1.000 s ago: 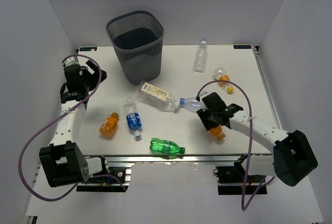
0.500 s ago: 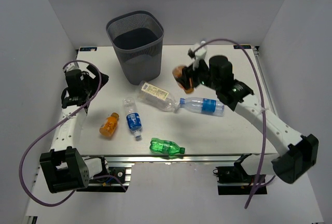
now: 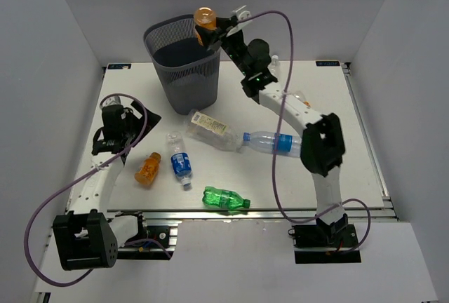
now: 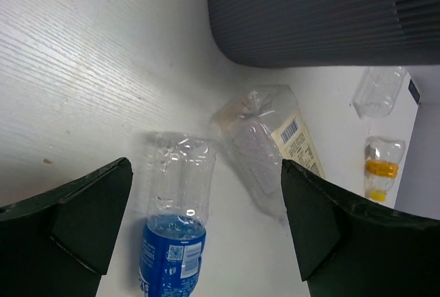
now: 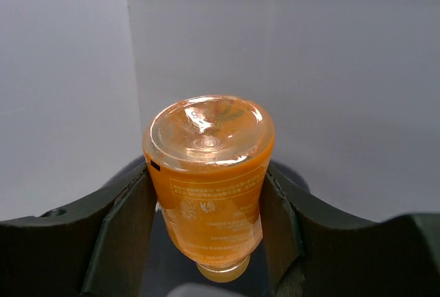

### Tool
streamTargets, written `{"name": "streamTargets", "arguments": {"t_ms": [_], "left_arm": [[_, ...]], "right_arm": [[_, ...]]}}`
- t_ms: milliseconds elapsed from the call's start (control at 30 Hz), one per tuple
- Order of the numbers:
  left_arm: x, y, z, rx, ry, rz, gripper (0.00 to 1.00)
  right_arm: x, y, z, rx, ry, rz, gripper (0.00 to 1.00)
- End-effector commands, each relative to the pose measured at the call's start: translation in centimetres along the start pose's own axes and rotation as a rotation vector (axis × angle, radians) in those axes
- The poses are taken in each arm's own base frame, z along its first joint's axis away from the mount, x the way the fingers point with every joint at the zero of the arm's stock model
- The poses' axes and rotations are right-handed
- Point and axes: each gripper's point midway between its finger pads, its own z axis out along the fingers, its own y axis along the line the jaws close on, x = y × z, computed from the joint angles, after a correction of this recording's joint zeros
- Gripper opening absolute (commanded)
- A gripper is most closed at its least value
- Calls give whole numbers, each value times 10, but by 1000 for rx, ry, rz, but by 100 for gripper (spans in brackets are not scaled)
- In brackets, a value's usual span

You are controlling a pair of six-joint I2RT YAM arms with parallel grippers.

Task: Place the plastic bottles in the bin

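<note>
Noted: R pincer point(image 5: 206, 197) clamped on orange bottle point(image 5: 208, 166), held over bin point(image 3: 184, 68) rim; L pincer point(image 4: 205, 218) spread apart above desk point(image 4: 82, 70), nr blue-label bottle point(image 4: 173, 245).

White wood-grain table top point(image 3: 337, 99), plain pale grey back wall point(image 3: 316, 8), matching side walls L point(image 3: 42, 43) & R point(image 3: 414, 71) boxing it in, aluminium rail point(image 3: 273, 212) along near edge, soft even light, faint shadows.
</note>
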Motion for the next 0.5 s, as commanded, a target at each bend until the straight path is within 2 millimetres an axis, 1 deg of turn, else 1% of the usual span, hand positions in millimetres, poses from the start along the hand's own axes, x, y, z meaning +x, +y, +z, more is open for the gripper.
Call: {"name": "streamTargets", "arguments": {"t_ms": [0,33,67,100,133,167,200,233,267,300,333,367,400,433,467], "left_arm": [[3,-6,-9,-18,-14,23,98],[5,-6,-9,-23,-11,27,98],[12,-8,-9,-25,3,39,98],[17,-11,-9,-26,9,53,98],[23,-13,-9,-27,23,62,98],[26,-14,-9,-31,31,66,98],[28,-14,-9,-34,36,69,98],[30,-11,-7,-50,44,71,98],[34,-10,-7,-61,59,75,98],[35,-10,-7,-63,62,78,98],[36,-10,-7,-68,64,80,98],[41,-11,-7,-67,77,87,98],[41,-10,-6,-77,77,93,98],[44,-8,-7,-94,80,104,98],[47,-7,-6,-104,90,110,98]], "right_arm": [[-64,2,35,-4,-274,-14,38],[-60,0,41,-1,-272,-9,46],[-53,-1,46,1,-258,-2,52],[-38,0,52,-11,-229,2,60],[-29,3,53,-33,-211,-9,73],[-27,3,53,-32,-204,-8,78],[-21,4,53,-35,-172,-19,86],[-18,3,53,-28,-151,-20,89],[-18,1,53,-17,-137,-19,89],[-26,0,51,-11,-131,-28,89],[-22,2,49,-18,-102,-38,89],[-25,3,48,-25,-93,-48,89],[-43,5,46,-32,-100,-61,89],[-40,5,43,-31,-61,-58,89],[-41,5,40,-29,-38,-55,89]]}}
